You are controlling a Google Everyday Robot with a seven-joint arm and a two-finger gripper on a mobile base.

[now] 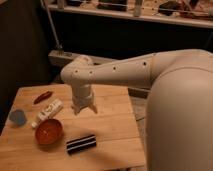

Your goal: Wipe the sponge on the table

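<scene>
camera view: the one view we have; it looks down from the front across the table toward a dark back wall
table: light wood with planks and grain showing; its top fills the lower left and middle; the right edge runs beside the robot's body
arm: white and thick; it comes in from the big white shell on the right, runs left above the table's back edge and turns down at a rounded joint
gripper: at the end of the downturned arm, pointing straight down over the back middle of the table, right of the pack; its tip is well above the wood and does not touch it
grip: it is spread part way, and we see nothing pinched in it
sponge: we cannot pick it out in this view; whether the gripper hides it we cannot tell
cup: round and blue; near the table's left edge, apart from the other things
bowl: orange and round; front left, right of the cup and just in front of the pack
pack: white and oblong; lying slantwise between the red thing and the bowl, left of the gripper
red thing: small and long; at the back left, just beyond the pack
block: black-and-white stripes; lying slantwise at the front middle, right of the bowl, in front of the gripper and apart from it
behind: a grey bar beyond the table's back edge; a thin pole rising from it; a shelf across the top
</scene>
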